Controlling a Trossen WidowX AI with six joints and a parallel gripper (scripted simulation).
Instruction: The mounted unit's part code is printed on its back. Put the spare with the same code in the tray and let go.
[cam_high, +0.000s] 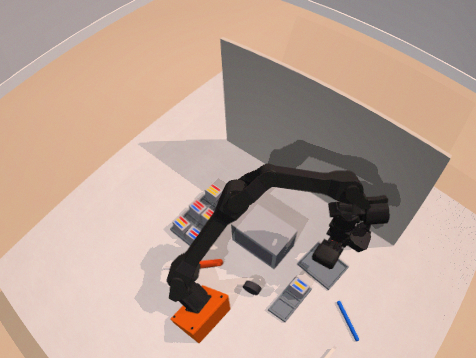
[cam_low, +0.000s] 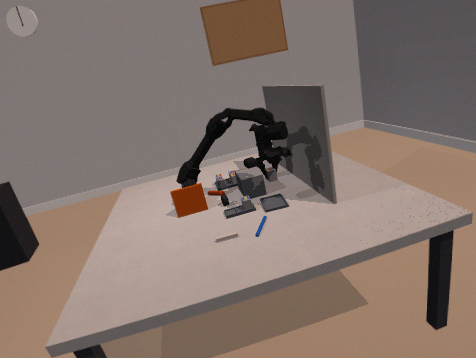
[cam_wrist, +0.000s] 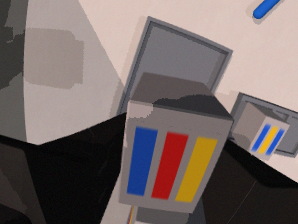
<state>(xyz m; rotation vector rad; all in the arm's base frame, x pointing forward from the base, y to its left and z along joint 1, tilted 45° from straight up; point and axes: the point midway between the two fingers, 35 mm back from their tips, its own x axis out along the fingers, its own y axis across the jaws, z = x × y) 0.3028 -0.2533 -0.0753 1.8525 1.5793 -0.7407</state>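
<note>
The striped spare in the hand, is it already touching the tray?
Cannot tell. In the wrist view the spare, held in the hand, overlaps the tray. In the top view the hand hides any contact or gap.

The top view looks steeply down on the tabletop (cam_high: 100, 240). The exterior view stands farther off, facing the same tabletop (cam_low: 300, 260). The wrist view looks down close above the tray (cam_wrist: 182, 56), which all three views share.
</note>
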